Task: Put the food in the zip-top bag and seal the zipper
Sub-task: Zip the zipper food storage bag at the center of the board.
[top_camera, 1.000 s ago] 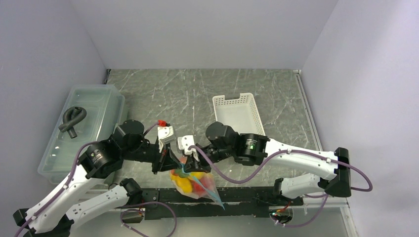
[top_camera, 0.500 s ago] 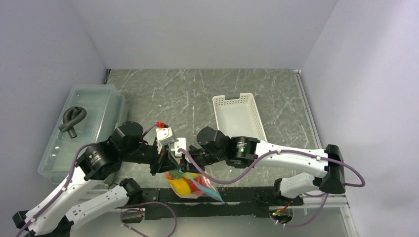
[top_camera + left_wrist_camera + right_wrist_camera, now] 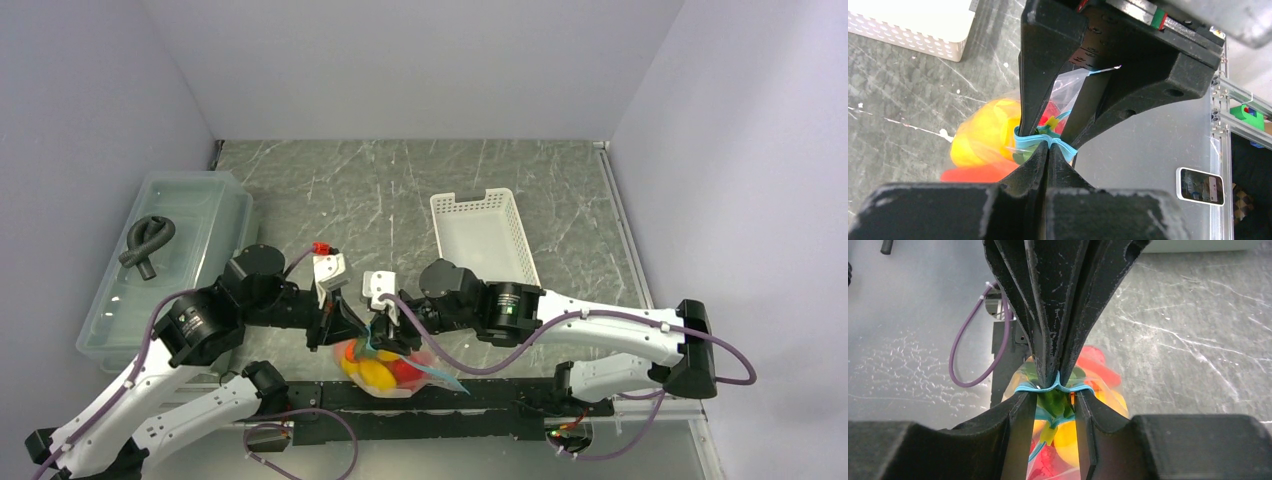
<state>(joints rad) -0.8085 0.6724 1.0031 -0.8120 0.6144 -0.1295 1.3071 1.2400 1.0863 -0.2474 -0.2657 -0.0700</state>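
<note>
The clear zip-top bag (image 3: 404,376) hangs at the table's near edge between both arms. The food is inside: yellow fruits (image 3: 1070,440), a red piece (image 3: 1094,365) and a green leafy piece (image 3: 1057,402). My left gripper (image 3: 1048,146) is shut on the teal zipper (image 3: 1070,149), pinching the strip from the left, as the top view shows it (image 3: 343,328). My right gripper (image 3: 1054,396) faces it directly, also seen from above (image 3: 386,336). Its jaws stand open on either side of the pinched spot, and the zipper (image 3: 1023,387) runs across their tips.
A white perforated basket (image 3: 483,232) stands behind the right arm. A translucent lidded bin (image 3: 170,270) with a black hose (image 3: 146,245) on it sits at the left. A black rail (image 3: 490,400) runs along the near edge under the bag.
My right gripper was shut on the bag's mouth and has now opened. It slid left along the zipper, then drew back slightly. My left gripper keeps its pinch.
</note>
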